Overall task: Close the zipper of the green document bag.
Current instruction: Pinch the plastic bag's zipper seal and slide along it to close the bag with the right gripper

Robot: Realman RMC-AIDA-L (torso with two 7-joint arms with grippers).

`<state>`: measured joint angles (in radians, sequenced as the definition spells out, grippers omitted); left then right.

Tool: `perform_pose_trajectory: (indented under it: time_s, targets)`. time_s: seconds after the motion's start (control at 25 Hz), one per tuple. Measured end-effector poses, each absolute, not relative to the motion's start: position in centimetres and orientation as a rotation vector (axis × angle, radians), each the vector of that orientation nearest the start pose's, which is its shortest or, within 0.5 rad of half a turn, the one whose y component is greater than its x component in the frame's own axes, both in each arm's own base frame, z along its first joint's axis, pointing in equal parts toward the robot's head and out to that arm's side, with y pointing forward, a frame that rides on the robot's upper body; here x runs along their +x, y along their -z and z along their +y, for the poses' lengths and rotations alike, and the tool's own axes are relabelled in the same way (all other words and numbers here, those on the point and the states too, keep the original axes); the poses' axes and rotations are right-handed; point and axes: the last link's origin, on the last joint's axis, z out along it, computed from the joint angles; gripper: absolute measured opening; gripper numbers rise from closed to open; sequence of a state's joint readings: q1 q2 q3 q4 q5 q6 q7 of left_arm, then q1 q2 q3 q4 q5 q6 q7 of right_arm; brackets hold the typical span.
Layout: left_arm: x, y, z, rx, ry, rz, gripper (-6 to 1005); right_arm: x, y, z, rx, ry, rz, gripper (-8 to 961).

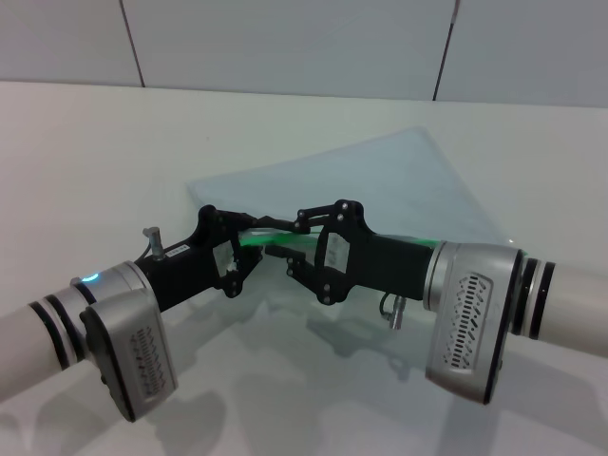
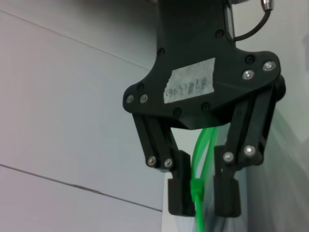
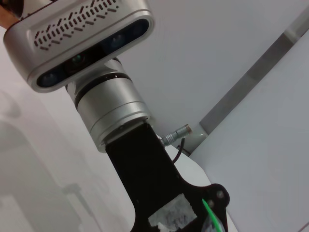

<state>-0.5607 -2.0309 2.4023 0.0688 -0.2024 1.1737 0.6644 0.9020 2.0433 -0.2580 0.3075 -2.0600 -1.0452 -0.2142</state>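
A white table (image 1: 95, 171) carries the bag (image 1: 380, 180), which lies flat as a pale, see-through sheet turned cornerwise, one corner pointing away from the robot. Both arms reach in over the bag's near long edge and meet there almost nose to nose.

The right gripper (image 1: 293, 255) comes in along that edge from the bag's right side. In the left wrist view this gripper (image 2: 203, 198) hangs over the edge with its two fingers (image 2: 181, 195) standing on either side of the green strip. They are parted rather than clenched, and a gap shows between the strip and one finger.

The left gripper (image 1: 255, 249) sits at the bag's near left end, just beside the right one and pointing towards it. It is grasping the green strip.

The zipper (image 1: 275, 237) runs along the bag's near edge as a thin bright green line, showing between the two grippers. Close up, the zipper (image 2: 205, 145) splits into two strands that curve away above the slider (image 2: 198, 186), which sits between the right gripper's fingers, close against one of them.
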Motion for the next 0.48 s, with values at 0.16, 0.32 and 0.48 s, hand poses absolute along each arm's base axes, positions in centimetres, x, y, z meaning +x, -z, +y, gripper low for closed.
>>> perform_pose_trajectory:
  time_s: [0.16, 0.32, 0.48]
  targets:
    - [-29.13, 6.86, 32.36, -2.086, 0.097, 0.911, 57, 17.79, 13.82, 33.69, -2.478, -0.52, -0.71, 224]
    - [-29.18, 6.85, 32.32, -2.087, 0.096, 0.908, 57, 17.79, 13.88, 33.58, -2.476, -0.52, -0.718, 213]
    - [-29.24, 6.86, 32.29, -2.088, 0.094, 0.907, 57, 17.78, 13.88, 33.57, -2.476, -0.521, -0.718, 183]
